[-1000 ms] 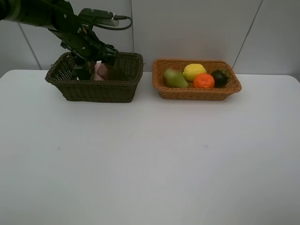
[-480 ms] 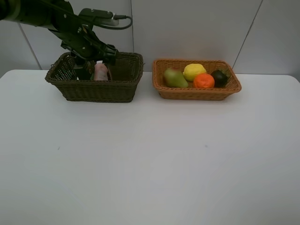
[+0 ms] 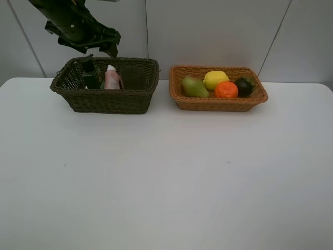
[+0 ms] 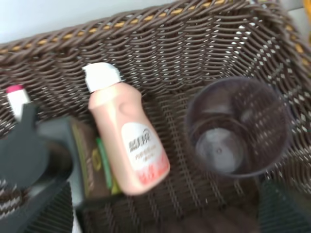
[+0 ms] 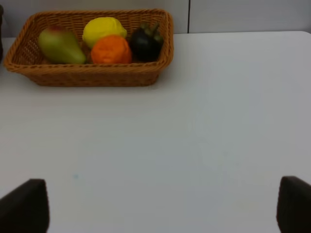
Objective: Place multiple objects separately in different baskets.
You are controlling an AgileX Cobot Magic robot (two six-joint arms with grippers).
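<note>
Since the earlier frame we see the left arm risen out of the dark basket (image 3: 106, 86): a second ago its gripper was down among the contents, and now the left gripper (image 3: 104, 46) hangs above the basket's rim, near the far left corner of the white table (image 3: 166, 172). The small pink bottle (image 3: 111, 77) now stands apart from the arm inside the dark basket, just beside the dark green bottle (image 3: 91, 75).

In the left wrist view we look down into that basket. The pink bottle (image 4: 127, 141) stands beside the green bottle (image 4: 73, 160), its white cap toward the wicker wall. The translucent dark cup (image 4: 238, 128) stands upright beside it with its mouth open, and the red tip of the marker (image 4: 15, 99) shows at the wall. The left gripper's dark fingers (image 4: 279, 211) sit at the frame's edges, spread, with nothing between them: the hand is released.

The light tan basket (image 3: 218, 101) sits along the far edge, right of the middle, beside the dark one but not touching it. In it lie the pear (image 3: 194, 86), the lemon (image 3: 215, 79), the orange (image 3: 226, 89) and the mangosteen (image 3: 244, 86), packed close together.

The right gripper's fingers (image 5: 24, 206) appear at the corners of the right wrist view, wide apart and empty, over bare table nearer than the tan basket (image 5: 92, 75).
</note>
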